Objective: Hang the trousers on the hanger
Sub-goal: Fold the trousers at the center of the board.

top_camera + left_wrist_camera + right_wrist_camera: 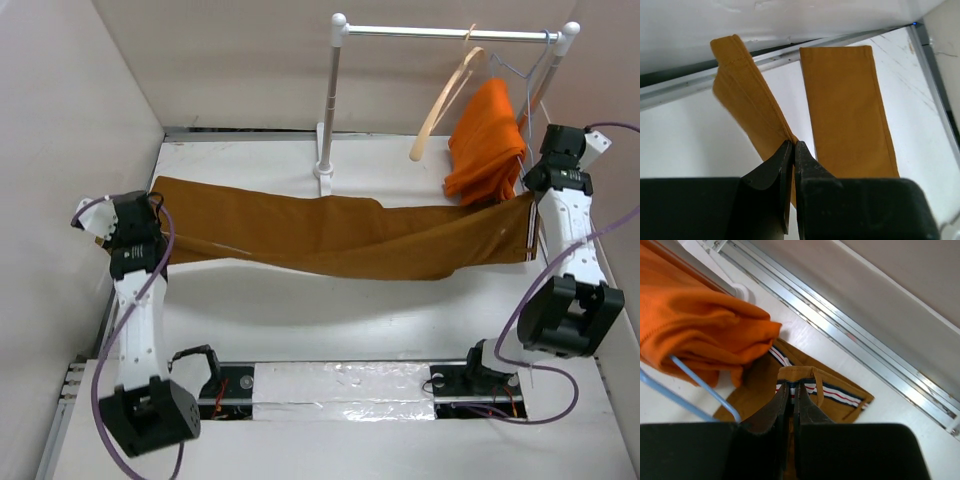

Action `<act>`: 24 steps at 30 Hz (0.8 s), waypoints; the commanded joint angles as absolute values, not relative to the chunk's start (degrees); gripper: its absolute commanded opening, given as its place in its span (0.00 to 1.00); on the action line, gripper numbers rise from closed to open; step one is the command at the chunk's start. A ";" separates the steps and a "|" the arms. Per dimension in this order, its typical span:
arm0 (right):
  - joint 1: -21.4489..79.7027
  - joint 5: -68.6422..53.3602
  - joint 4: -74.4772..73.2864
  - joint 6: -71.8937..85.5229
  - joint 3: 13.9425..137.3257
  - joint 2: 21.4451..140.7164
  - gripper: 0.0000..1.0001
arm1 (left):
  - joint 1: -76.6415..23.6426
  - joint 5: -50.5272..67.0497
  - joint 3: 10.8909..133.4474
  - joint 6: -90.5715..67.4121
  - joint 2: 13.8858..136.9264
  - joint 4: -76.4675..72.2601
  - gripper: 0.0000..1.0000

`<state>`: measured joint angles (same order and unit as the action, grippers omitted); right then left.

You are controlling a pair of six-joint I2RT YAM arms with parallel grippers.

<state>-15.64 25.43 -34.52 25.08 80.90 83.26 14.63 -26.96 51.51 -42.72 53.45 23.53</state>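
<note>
The rust-brown trousers (340, 235) hang stretched across the table between my two grippers. My left gripper (112, 232) is shut on a leg end (747, 110); the other leg end (845, 110) hangs free beside it. My right gripper (538, 190) is shut on the striped waistband (805, 377). The pale wooden hanger (445, 100) hangs tilted from the rail (450, 34), above and behind the waistband end, apart from the trousers.
A bright orange garment (487, 142) on a thin blue wire hanger (695, 387) hangs from the rail right next to my right gripper. The rack's post (330, 100) stands on its base behind the trousers' middle. Walls close in left, right and behind.
</note>
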 commanded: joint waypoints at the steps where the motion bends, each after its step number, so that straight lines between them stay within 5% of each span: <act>1: -15.21 26.46 -27.25 26.28 85.69 86.39 0.00 | 15.12 -33.56 57.56 -43.68 59.74 23.29 0.00; 24: -14.06 27.15 -17.23 27.25 81.91 97.55 0.00 | 11.69 -40.87 94.28 -33.05 105.19 21.87 0.00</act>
<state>-13.21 24.77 -24.03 27.24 81.71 95.98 11.33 -36.62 87.83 -36.58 103.66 24.27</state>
